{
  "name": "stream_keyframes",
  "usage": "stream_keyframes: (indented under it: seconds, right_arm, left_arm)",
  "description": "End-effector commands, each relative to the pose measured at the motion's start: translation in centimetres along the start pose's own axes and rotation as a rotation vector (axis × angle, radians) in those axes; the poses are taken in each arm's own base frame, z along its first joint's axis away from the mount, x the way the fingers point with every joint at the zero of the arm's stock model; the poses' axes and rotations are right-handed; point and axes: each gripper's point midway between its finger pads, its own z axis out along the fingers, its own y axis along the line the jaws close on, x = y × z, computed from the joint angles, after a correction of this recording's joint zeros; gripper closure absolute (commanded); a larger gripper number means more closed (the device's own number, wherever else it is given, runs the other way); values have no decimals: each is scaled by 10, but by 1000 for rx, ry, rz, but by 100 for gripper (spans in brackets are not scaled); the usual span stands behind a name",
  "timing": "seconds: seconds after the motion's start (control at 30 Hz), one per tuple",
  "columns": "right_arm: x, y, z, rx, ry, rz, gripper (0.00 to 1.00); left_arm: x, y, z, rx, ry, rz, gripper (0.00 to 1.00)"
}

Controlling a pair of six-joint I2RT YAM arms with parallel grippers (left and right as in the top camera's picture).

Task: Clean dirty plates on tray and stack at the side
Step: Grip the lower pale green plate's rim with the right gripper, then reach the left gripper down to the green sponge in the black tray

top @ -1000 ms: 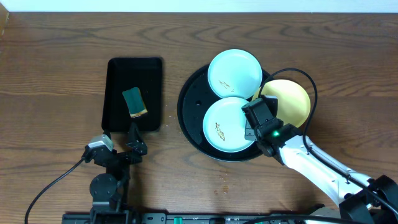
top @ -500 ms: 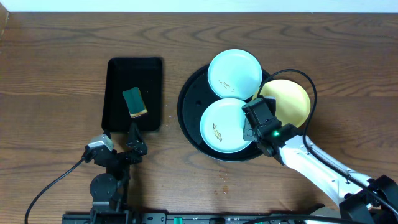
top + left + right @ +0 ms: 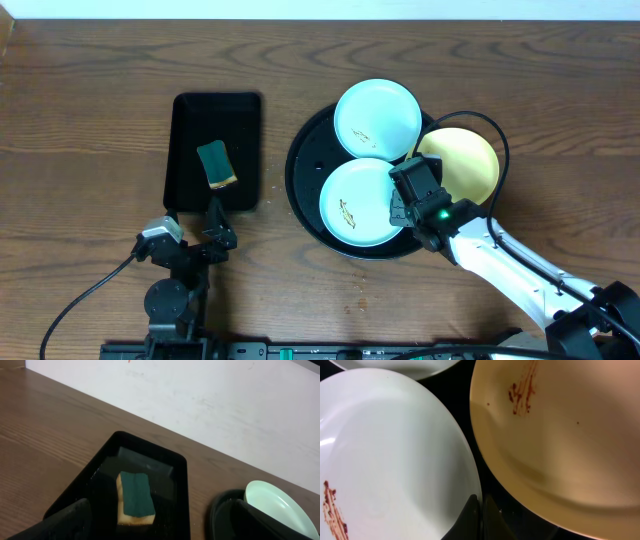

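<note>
On the round black tray (image 3: 303, 160) lie two plates, a far mint one and a near mint one, and mostly off its right edge a yellow one (image 3: 465, 165), each with brown smears. My right gripper (image 3: 400, 206) is shut on the right rim of the near mint plate (image 3: 395, 460); in the right wrist view one of its fingers (image 3: 470, 520) lies over that rim, beside the yellow plate (image 3: 560, 435). My left gripper (image 3: 218, 228) hangs open near the table's front edge, just below the rectangular tray. Nothing is between its jaws in the left wrist view (image 3: 165, 532).
A smaller rectangular black tray (image 3: 185, 130) at the left holds a green-topped sponge (image 3: 216, 164), also seen as the sponge (image 3: 135, 497) ahead of the left gripper. Brown wood tabletop (image 3: 100, 120) surrounds both trays. A black cable (image 3: 500, 130) loops over the yellow plate.
The near mint plate has slid slightly to the left on the round tray in the right gripper's grip. The left arm has not moved.
</note>
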Motion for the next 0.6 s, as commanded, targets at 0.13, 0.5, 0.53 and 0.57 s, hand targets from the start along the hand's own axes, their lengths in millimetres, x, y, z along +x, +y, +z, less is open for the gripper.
stream_keyframes:
  seconds: [0.13, 0.5, 0.53, 0.57]
  right_arm:
    - [3, -1, 2, 2, 8, -13, 99]
    - [4, 0, 9, 5, 12, -14, 97]
    - [4, 0, 10, 5, 12, -14, 94]
    - [4, 0, 10, 5, 13, -14, 90]
  left_arm:
    - [15, 7, 1, -23, 39, 11, 12]
    - [-20, -35, -15, 58, 230, -17, 11]
    - [-29, -39, -14, 51, 252, 2, 11]
    - [-38, -43, -12, 42, 280, 24, 11]
